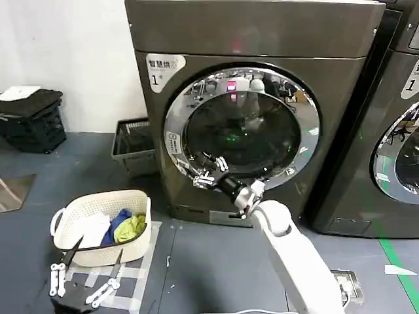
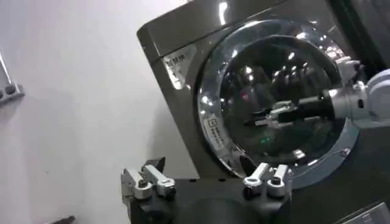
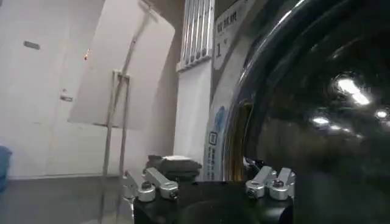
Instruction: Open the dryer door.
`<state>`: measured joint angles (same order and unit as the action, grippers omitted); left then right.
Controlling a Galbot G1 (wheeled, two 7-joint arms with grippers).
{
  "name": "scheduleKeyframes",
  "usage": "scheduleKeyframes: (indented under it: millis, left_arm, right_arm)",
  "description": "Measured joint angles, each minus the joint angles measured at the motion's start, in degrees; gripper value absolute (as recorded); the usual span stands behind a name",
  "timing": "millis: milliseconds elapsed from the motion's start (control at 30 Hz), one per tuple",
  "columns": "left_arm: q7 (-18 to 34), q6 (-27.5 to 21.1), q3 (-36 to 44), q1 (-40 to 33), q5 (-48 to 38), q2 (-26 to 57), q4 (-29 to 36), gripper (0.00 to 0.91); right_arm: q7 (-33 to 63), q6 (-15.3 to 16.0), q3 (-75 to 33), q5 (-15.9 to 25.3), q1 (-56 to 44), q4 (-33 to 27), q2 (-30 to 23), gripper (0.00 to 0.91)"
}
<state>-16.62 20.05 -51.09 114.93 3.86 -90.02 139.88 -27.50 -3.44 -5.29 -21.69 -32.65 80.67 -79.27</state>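
The dryer [image 1: 249, 29] is a dark grey-brown front-loader with a white "1" sticker. Its dryer door [image 1: 242, 127], a chrome ring around dark glass, lies flat against the front. My right gripper [image 1: 200, 173] is open at the lower left rim of the ring, fingertips close to the chrome. From the right wrist, the gripper [image 3: 207, 182] has its fingers spread, with the door's edge [image 3: 237, 140] just beyond them. My left gripper [image 1: 82, 286] is open and up in the air, in front of the basket; from the left wrist, the gripper [image 2: 204, 182] faces the door [image 2: 274, 79].
A white laundry basket [image 1: 98, 226] with clothes stands on the floor at the left front. A grey basket [image 1: 134, 144] sits against the dryer's left side, and a black crate [image 1: 33, 121] is by the wall. A second machine [image 1: 399, 131] stands at the right.
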Motion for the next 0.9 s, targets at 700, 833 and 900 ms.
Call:
scheduleKeyframes:
  millis: [700,833,900]
  left_arm:
    - [0.2,0.5,0.5,0.1,0.4,-0.5,-0.3,0.907]
    - [0.2,0.7,0.5,0.2,0.4,-0.6,-0.5,0.907]
    - [0.2,0.7,0.5,0.2,0.4,-0.6,-0.7,0.907]
  right_arm:
    - [2.7,0.4,0.6,3.3,3.5,-5.2,-4.7,0.907]
    - [2.6,0.4,0.7,3.6,4.2,-6.3,-5.7,0.907]
    - [2.4,0.4,0.5,3.9,4.6,-7.0,-6.3,0.907]
